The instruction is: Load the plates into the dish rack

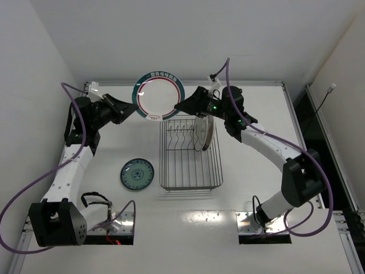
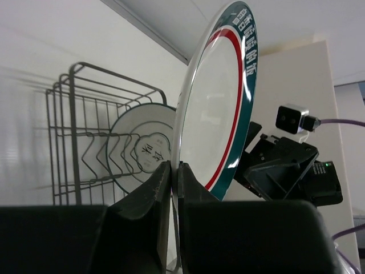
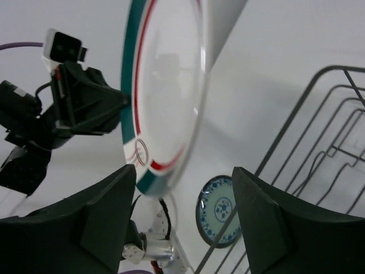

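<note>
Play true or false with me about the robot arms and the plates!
1. The left gripper is pinching the green-rimmed plate by its edge. True.
2. The small blue plate is inside the rack. False: it lies flat on the table, to the left of the rack.
3. A pale plate is standing up in the rack. True.
4. The right gripper is squeezed shut on the green-rimmed plate. False: its fingers are wide apart, close to the plate but not gripping it.
</note>
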